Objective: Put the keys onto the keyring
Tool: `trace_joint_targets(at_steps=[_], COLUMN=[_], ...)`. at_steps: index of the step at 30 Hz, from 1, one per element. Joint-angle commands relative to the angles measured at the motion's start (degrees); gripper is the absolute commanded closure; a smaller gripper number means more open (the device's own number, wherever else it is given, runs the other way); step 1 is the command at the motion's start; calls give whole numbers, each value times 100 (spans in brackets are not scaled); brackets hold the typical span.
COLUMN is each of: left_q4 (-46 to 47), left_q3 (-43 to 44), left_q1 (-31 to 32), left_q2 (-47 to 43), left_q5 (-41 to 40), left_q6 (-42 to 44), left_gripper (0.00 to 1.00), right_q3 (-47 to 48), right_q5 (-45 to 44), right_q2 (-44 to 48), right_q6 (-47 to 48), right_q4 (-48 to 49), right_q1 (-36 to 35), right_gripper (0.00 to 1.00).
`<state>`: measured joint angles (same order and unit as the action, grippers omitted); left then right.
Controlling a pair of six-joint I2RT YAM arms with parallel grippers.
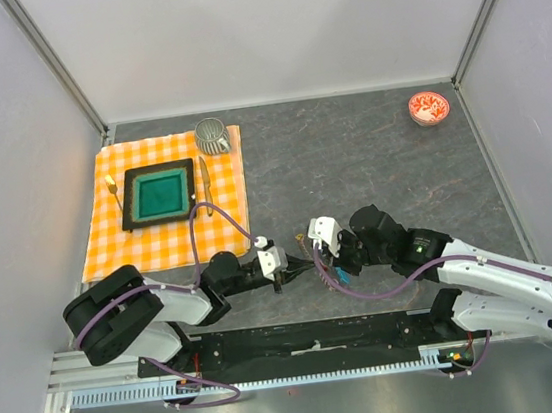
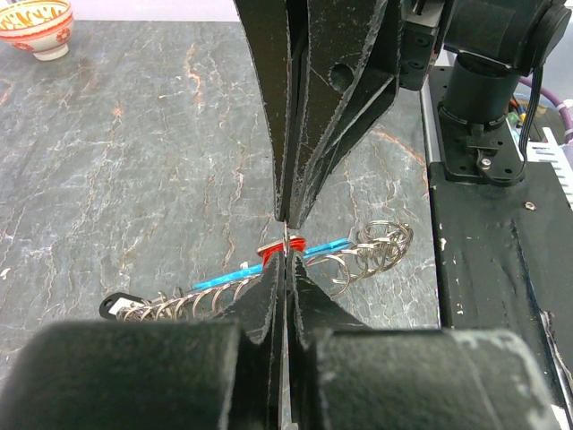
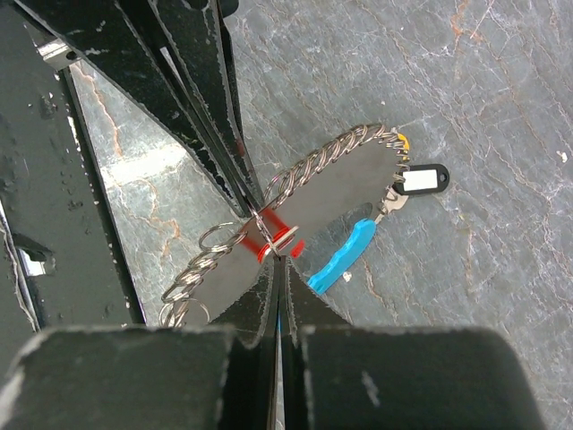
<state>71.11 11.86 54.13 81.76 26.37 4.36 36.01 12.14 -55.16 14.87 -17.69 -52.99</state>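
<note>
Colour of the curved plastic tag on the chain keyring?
Bright blue. The curved plastic tag shows best in the right wrist view.

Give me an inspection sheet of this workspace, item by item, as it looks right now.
Surface: dark marbled table.
Job's things: keyring with blue tag, red key, black-white tag, between the grippers.
Clutter: checked cloth bearing tray, mug, cutlery; bowl far right.
Grippers: left gripper and right gripper both shut, tips meeting at the red key.
Cables: purple cables looping along both arms.
Surroundings: plain walls, metal frame.
</note>
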Motion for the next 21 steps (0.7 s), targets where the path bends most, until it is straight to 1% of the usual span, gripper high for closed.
trace_joint_targets(at_steps=[1, 11, 21], left_q4=[8, -369, -554], left_q3=[229, 387, 484], left_q1=[45, 54, 63], left_q2=[-46, -11, 33], left_q5=[140, 105, 149], left_q6=[82, 109, 162], left_gripper=[98, 98, 98], right_q3=[73, 82, 117], right_q5=[254, 289, 289], right_q2=[102, 119, 137], right_q6=[94, 121, 174], right_q4=[302, 275, 258], right_q1=[8, 8, 8], right_gripper=[100, 100, 100])
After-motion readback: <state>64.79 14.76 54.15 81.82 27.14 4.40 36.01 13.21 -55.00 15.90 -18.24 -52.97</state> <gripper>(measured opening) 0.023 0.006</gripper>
